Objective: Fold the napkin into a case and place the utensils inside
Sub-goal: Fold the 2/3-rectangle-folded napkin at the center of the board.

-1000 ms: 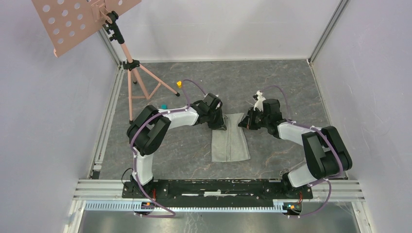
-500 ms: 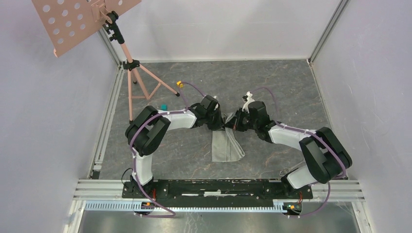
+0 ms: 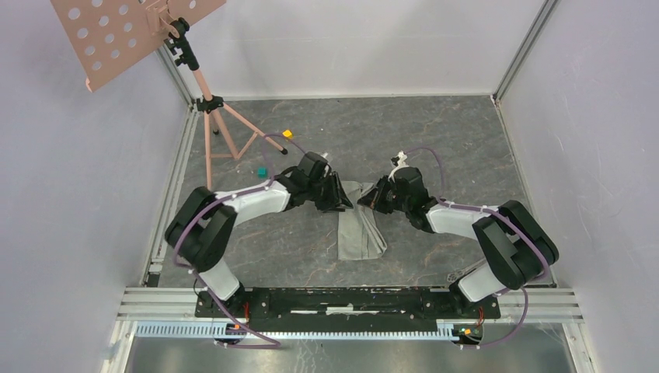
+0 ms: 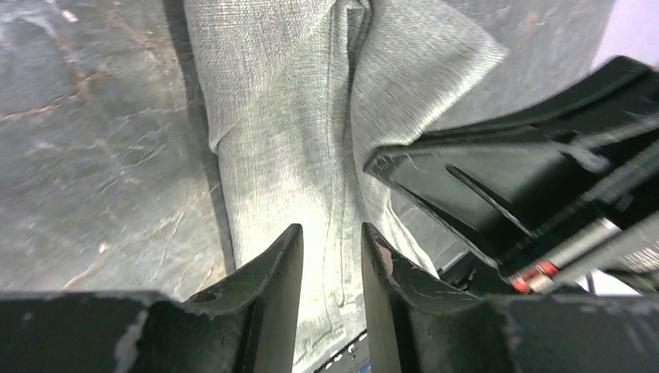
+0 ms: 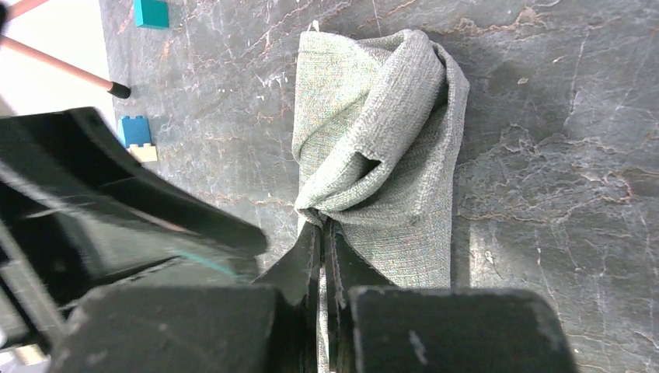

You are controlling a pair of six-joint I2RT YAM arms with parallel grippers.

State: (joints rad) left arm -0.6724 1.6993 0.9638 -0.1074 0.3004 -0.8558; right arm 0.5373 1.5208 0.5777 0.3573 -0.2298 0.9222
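Bright, even light throws a soft shadow beside the napkin [image 4: 272, 116]; the left claw [image 4: 330, 237] is slightly blurred.

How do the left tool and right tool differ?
The left tool is open, the napkin showing between its fingers; the right tool is shut, pinching a fold. The left tool is over flat cloth; the right tool holds bunched cloth. Both are at the napkin's far end.
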